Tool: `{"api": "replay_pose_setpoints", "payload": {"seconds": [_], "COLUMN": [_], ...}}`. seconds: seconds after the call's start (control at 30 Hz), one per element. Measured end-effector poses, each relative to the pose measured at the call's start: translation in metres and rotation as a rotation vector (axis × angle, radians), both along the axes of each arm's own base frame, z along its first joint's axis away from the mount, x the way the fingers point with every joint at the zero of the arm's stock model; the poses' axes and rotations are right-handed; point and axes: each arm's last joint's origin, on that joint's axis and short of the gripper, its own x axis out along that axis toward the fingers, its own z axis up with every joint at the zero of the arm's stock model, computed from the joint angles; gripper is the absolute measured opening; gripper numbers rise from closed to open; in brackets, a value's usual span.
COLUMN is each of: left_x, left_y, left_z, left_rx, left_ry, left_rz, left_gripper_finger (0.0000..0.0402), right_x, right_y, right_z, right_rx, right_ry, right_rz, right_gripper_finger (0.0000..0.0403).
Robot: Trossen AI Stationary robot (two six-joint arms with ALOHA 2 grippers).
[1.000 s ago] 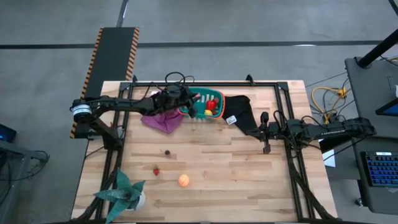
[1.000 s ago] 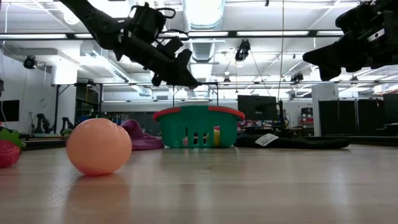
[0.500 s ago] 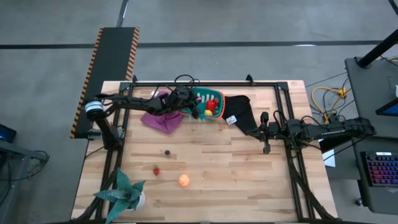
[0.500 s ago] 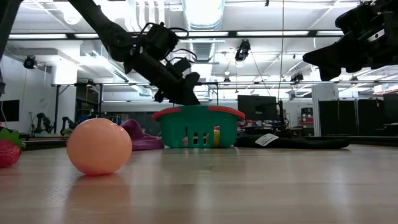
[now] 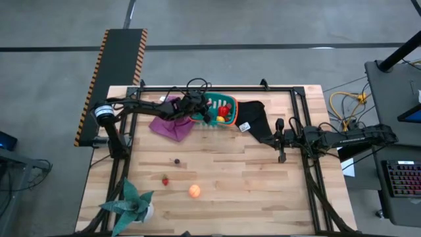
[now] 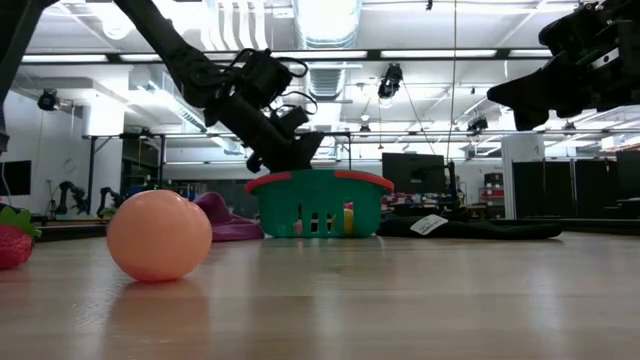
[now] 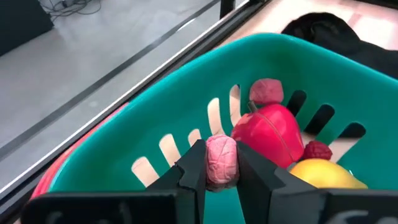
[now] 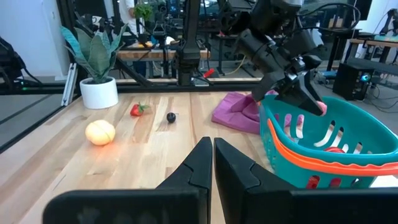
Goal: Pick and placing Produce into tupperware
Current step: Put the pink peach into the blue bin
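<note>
The left gripper [image 7: 221, 171] hovered inside the teal tupperware [image 7: 155, 106], its fingers [image 7: 194, 167] pinching a pink produce piece [image 7: 221, 160] to the left of the red pepper [image 7: 268, 130], seemingly ready to drop it. The right gripper [image 8: 212, 163], fingers closed and empty, waited over the worktop [image 5: 250, 178].

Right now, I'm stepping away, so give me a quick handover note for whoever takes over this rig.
Left gripper: shut on a pink piece, inside the tupperware at the table's far side, not yet released.
Right gripper: shut, empty, waiting at the right side of the table.
Done: red pepper, lemon, two small pieces already in the tupperware.
Left: orange-peach ball, strawberry and small dark piece on the table.
</note>
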Motion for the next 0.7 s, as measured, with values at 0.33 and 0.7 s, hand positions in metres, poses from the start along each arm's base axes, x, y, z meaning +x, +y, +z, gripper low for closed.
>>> {"api": "replay_pose_setpoints", "payload": {"seconds": [0.33,0.7], "left_x": [-0.0014,-0.0014], "left_y": [0.0001,-0.0002], "left_z": [0.0046,0.0043], "left_rx": [0.018,0.015], "left_ry": [-0.005,0.0], "left_rz": [0.019,0.009], "left_gripper_finger": [0.0055,0.014], "right_x": [0.0,-0.0001], "right_y": [0.0,0.0], "right_z": [-0.0005,-0.0005], "right_rx": [0.003,0.007], "right_ry": [0.005,0.005], "right_rz": [0.0,0.0], "right_gripper_finger": [0.0009,0.0009]}}
